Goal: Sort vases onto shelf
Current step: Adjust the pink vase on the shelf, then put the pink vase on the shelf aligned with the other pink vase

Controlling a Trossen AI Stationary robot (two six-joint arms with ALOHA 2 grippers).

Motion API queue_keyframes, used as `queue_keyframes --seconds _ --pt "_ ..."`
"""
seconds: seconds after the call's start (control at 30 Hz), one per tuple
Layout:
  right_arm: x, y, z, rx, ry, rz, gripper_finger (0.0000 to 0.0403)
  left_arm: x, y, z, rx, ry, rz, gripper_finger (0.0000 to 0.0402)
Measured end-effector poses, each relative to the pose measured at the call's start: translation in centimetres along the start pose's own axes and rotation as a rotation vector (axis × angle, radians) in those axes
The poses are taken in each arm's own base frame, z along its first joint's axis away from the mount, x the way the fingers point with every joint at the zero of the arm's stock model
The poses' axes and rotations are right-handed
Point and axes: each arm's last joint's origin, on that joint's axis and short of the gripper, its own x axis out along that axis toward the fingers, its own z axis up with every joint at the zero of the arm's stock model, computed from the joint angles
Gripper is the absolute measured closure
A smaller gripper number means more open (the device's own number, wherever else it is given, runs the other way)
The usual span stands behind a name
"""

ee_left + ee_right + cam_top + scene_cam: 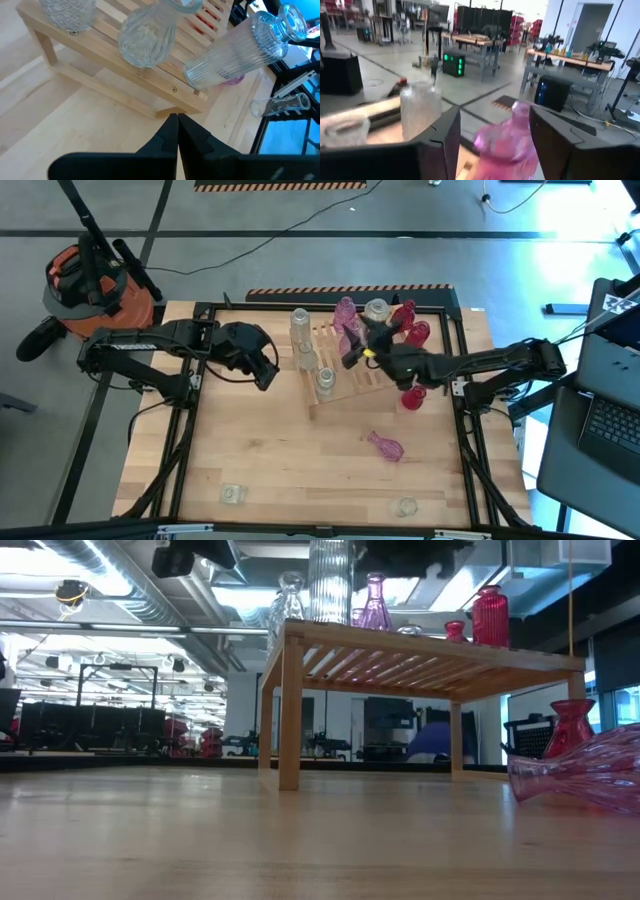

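Observation:
The wooden shelf (345, 380) stands at the table's far middle. It carries clear vases (307, 355), pink vases (346, 310) and red vases (405, 315). My right gripper (495, 115) is part open at the height of the vase tops, reaching in from the right. Its fingers stand on either side of a pink vase (505, 147) that stands upright on the shelf. My left gripper (268, 375) hangs shut above the table just left of the shelf, holding nothing. One pink vase (385, 446) lies on its side on the table. A red vase (413, 397) stands by the shelf's right end. My right gripper has the pink vase's neck and shoulder (517, 125) between its level fingers. A gap shows beside one finger (442, 135). Whether the other finger (555, 140) touches the glass I cannot tell.
Two small clear vases (233, 493) (406, 506) stand near the table's front edge. Bare planks lie between the shelf and the front edge. An orange vacuum (85, 280) sits off the far left corner.

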Motion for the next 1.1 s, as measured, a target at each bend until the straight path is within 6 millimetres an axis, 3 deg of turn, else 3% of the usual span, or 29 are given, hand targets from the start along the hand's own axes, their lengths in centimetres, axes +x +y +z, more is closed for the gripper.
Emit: queue_keyframes --seconds 0.27,0.43,0.53,0.67,0.8,1.0,1.1 --pt "-3.7 -2.0 3.9 -0.044 -0.101 0.036 0.021 0.0 0.2 0.2 0.015 -0.01 0.008 0.0401" --pt "-8.3 -3.3 6.3 -0.066 -0.199 0.368 0.021 -0.1 0.6 0.5 0.031 -0.009 0.014 0.0401" --pt "-11.6 -4.1 6.8 -0.039 -0.184 0.594 0.021 -0.4 1.0 0.3 0.049 0.021 0.026 0.0401" --pt "-15.4 -4.3 5.1 -0.027 0.005 0.73 0.021 -1.0 1.6 -0.2 0.082 0.062 0.063 0.0401" --pt "-17.6 -3.5 3.1 0.025 0.188 0.783 0.021 -1.3 1.9 -0.4 0.097 0.071 0.08 0.0401" --pt "-18.3 1.0 -0.8 0.079 0.5 0.883 0.021 -1.3 1.9 -0.3 0.094 0.069 0.079 0.0401" --pt "-18.4 3.4 -3.0 0.144 0.652 0.849 0.021 -1.3 1.9 -0.4 0.094 0.072 0.077 0.0401"
